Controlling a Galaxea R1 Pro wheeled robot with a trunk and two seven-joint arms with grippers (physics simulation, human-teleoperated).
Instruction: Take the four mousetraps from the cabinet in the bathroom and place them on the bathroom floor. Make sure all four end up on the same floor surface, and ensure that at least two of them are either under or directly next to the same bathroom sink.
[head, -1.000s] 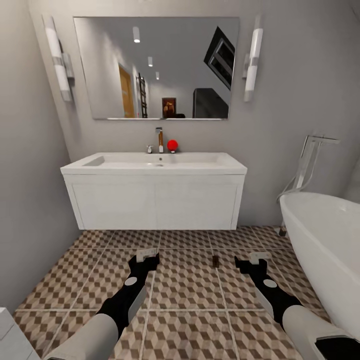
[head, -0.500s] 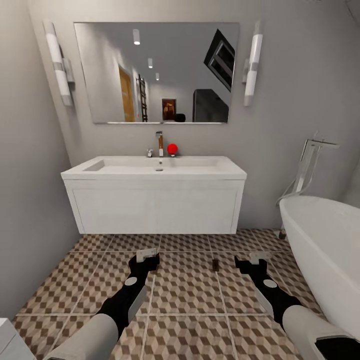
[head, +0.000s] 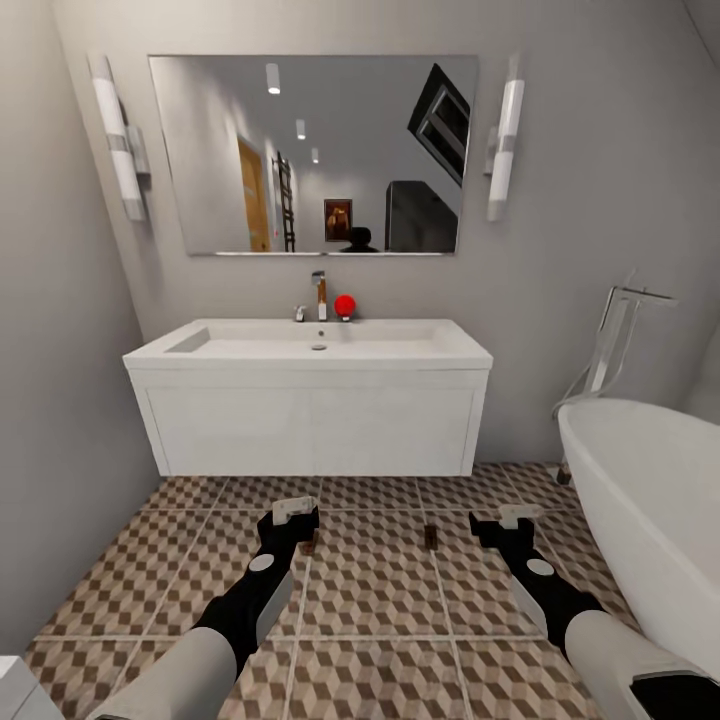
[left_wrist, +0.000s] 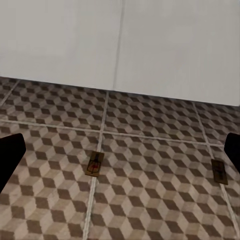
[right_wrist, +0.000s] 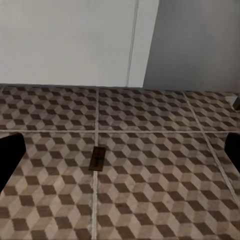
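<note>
Facing the sink on its white drawer unit, with mirror above and bathtub at right. Two mousetraps lie flat on the floor just in front of the unit: left trap beside the left gripper, right trap between the arms, plausibly set there to satisfy the next-to-sink condition. Left gripper and right gripper hover low, both jaws apart and empty in the wrist views.

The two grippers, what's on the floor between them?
In the head view, one mousetrap lies flat on the tiled floor between the left gripper and right gripper.
</note>
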